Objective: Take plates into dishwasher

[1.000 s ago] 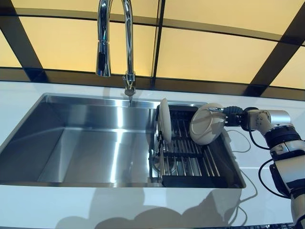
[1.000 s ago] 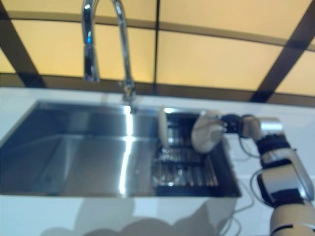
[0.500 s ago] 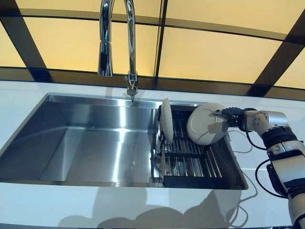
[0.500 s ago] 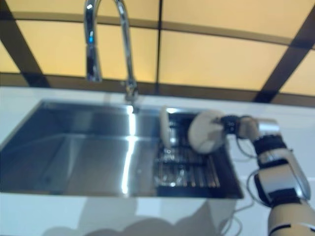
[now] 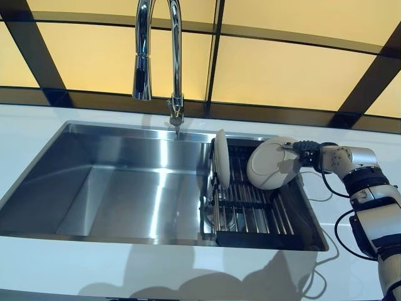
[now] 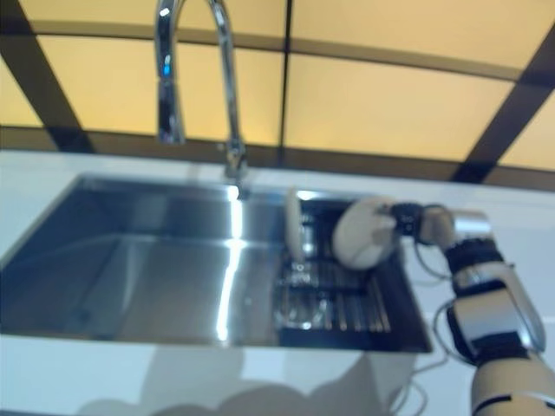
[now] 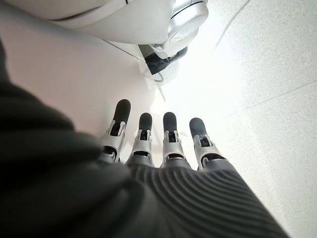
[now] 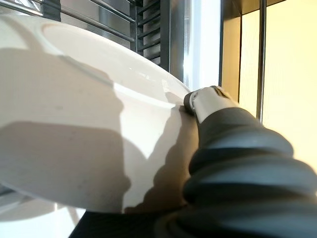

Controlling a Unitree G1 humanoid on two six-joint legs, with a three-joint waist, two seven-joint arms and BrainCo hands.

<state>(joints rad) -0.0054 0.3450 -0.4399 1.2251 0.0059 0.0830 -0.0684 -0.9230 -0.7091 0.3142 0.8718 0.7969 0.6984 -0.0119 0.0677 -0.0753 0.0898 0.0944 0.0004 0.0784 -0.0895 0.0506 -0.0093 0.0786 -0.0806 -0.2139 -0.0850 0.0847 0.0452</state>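
White table (image 5: 37, 125) surrounds a stainless sink (image 5: 113, 188), backed by yellow panels with dark frames; a chrome faucet (image 5: 172, 56) rises behind the basin. A dark rack (image 5: 250, 213) sits in the sink's right end. The right robot hand (image 5: 306, 152) reaches in over the rack's far right corner and grips a white plate (image 5: 271, 163) by its rim: in the right wrist view the thumb (image 8: 205, 99) presses on the plate's face (image 8: 74, 114), the remaining fingers hidden behind it. The plate is held tilted, still resting on the rack bars, directly ahead of that hand. A second plate (image 5: 221, 158) stands upright on edge in the rack, beyond the held plate from the hand. The left robot hand (image 7: 158, 144) shows only in its wrist view, fingers straight, holding nothing, over pale floor.
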